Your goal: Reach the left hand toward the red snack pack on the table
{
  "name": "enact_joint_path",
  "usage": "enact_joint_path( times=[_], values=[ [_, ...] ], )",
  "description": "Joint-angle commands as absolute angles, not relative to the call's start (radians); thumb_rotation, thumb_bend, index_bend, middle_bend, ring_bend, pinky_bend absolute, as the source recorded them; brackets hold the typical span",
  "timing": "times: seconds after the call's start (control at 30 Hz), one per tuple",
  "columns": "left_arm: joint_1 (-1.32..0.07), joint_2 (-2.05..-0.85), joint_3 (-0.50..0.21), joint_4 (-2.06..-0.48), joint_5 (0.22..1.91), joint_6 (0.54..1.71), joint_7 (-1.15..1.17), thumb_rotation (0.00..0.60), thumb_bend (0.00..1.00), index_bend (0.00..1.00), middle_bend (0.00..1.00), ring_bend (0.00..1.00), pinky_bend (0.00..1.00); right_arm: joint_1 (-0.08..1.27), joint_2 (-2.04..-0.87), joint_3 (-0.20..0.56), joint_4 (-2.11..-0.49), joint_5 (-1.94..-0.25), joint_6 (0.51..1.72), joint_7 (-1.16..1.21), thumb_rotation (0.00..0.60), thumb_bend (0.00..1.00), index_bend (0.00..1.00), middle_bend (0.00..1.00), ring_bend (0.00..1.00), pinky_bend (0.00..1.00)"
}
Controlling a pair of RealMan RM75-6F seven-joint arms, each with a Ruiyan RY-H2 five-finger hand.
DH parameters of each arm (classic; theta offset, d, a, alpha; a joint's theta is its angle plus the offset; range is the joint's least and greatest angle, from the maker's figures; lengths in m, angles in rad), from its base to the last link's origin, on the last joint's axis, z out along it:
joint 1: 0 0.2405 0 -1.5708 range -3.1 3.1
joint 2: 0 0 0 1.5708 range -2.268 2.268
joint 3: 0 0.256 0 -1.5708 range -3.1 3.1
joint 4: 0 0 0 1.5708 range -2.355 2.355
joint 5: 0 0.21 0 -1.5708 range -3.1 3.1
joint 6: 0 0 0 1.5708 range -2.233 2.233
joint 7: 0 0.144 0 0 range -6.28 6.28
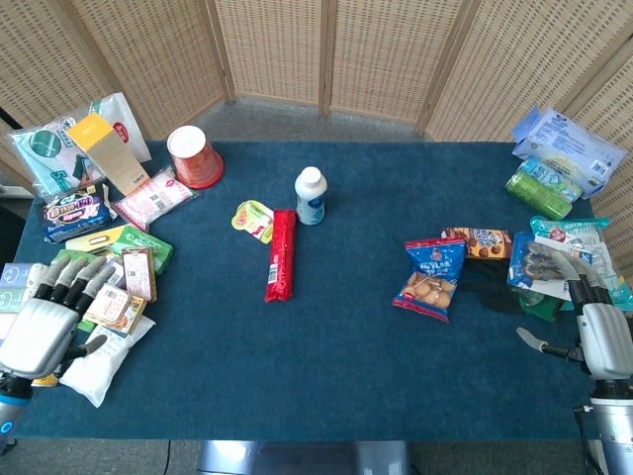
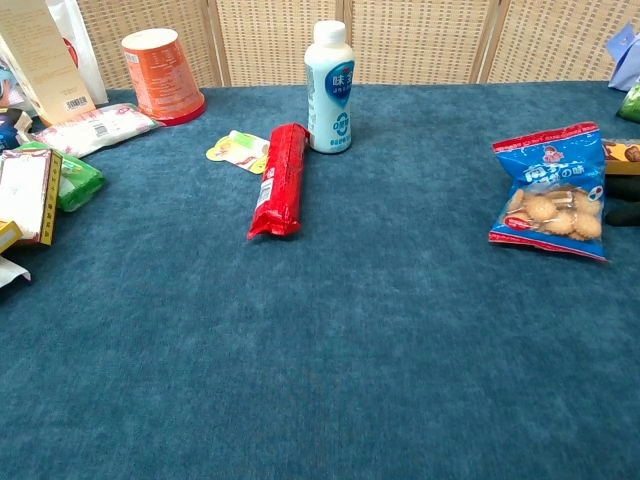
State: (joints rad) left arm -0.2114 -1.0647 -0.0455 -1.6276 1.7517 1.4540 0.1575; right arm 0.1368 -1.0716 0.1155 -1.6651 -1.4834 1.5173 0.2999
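The red snack pack (image 1: 281, 254) is a long narrow tube lying lengthwise near the middle of the blue table; the chest view shows the red snack pack (image 2: 279, 180) too. My left hand (image 1: 49, 322) hovers at the table's front left, fingers apart and empty, over the pile of packets there, far to the left of the pack. At the front right edge my right hand (image 1: 593, 327) is open and holds nothing. Neither hand appears in the chest view.
A white bottle (image 1: 311, 195) stands just behind the pack, and a small, flat yellow-green packet lies at its back left. A red paper cup (image 1: 194, 155) and several packets crowd the left side. A blue cookie bag (image 1: 432, 276) lies right of centre, with more snacks at the right edge.
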Motion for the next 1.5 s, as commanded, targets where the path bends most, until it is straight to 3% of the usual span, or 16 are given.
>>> enact_joint_path(
  times=[0.03,0.17,0.37,0.7,1.3,1.33,1.4,1.47,1.5],
  values=[
    [-0.360,-1.163,-0.092,-1.457,1.849,1.360,0.180,0.600,0.00,0.00,0.00,0.00,0.00,0.132,-1.064,0.119,-1.673,-1.490,1.526,0.313,0.600,0.00,0.00,0.00,0.00,0.00],
    [-0.465,-1.241,-0.126,-1.320,1.908,1.320,0.265,0.600,0.00,0.00,0.00,0.00,0.00,0.126,-1.048,0.123,-1.685,-1.493,1.530,0.349,0.600,0.00,0.00,0.00,0.00,0.00],
    [-0.609,-1.365,-0.121,-1.148,1.966,1.253,0.276,0.600,0.00,0.00,0.00,0.00,0.00,0.118,-1.025,0.134,-1.688,-1.485,1.536,0.393,0.600,0.00,0.00,0.00,0.00,0.00],
    [-0.763,-1.482,-0.107,-1.092,1.920,1.031,0.379,0.600,0.00,0.00,0.00,0.00,0.00,0.110,-1.009,0.141,-1.693,-1.495,1.544,0.441,0.600,0.00,0.00,0.00,0.00,0.00],
    [-0.943,-1.667,-0.113,-0.995,1.787,0.814,0.494,0.600,0.00,0.00,0.00,0.00,0.00,0.104,-0.996,0.142,-1.701,-1.509,1.546,0.466,0.600,0.00,0.00,0.00,0.00,0.00],
    [-0.951,-1.671,-0.111,-0.997,1.784,0.806,0.501,0.600,0.00,0.00,0.00,0.00,0.02,0.103,-0.995,0.142,-1.703,-1.512,1.548,0.464,0.600,0.00,0.00,0.00,0.00,0.00],
    [-0.967,-1.678,-0.107,-1.003,1.775,0.781,0.524,0.600,0.00,0.06,0.03,0.05,0.20,0.102,-0.994,0.140,-1.708,-1.520,1.553,0.461,0.600,0.00,0.00,0.00,0.00,0.00],
    [-0.978,-1.683,-0.102,-1.011,1.773,0.772,0.550,0.600,0.00,0.25,0.17,0.21,0.43,0.101,-0.992,0.140,-1.712,-1.524,1.556,0.457,0.600,0.00,0.00,0.00,0.00,0.00],
    [-0.981,-1.687,-0.095,-1.013,1.774,0.773,0.562,0.600,0.00,0.34,0.24,0.28,0.49,0.100,-0.992,0.140,-1.714,-1.526,1.559,0.455,0.600,0.00,0.00,0.00,0.00,0.00]
  ],
)
